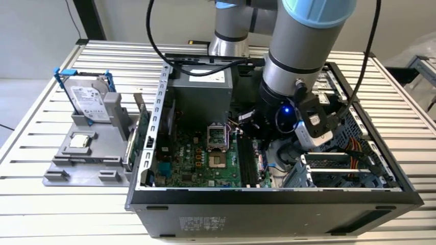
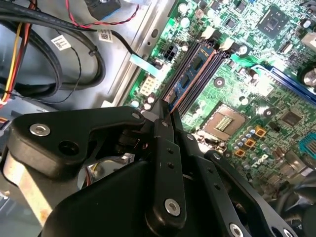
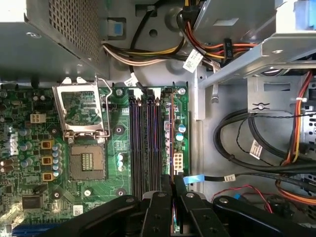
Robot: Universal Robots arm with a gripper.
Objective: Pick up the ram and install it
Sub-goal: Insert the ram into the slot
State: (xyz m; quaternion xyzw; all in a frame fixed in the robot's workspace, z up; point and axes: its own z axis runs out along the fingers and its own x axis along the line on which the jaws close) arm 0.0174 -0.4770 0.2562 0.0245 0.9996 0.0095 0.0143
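Ram [image 2: 193, 74] near end behind the claw [image 2: 165, 114]; claw base cut off by frame edge.

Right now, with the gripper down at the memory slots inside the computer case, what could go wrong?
1. The gripper has its jaws shut on the ram near its middle only, so pressing may seat it tilted in the memory slots.
2. A thin black cable with a blue tag runs right beside the jaws and might snag.
3. I cannot tell whether the slot latches are open; if they are shut, the ram could be forced.
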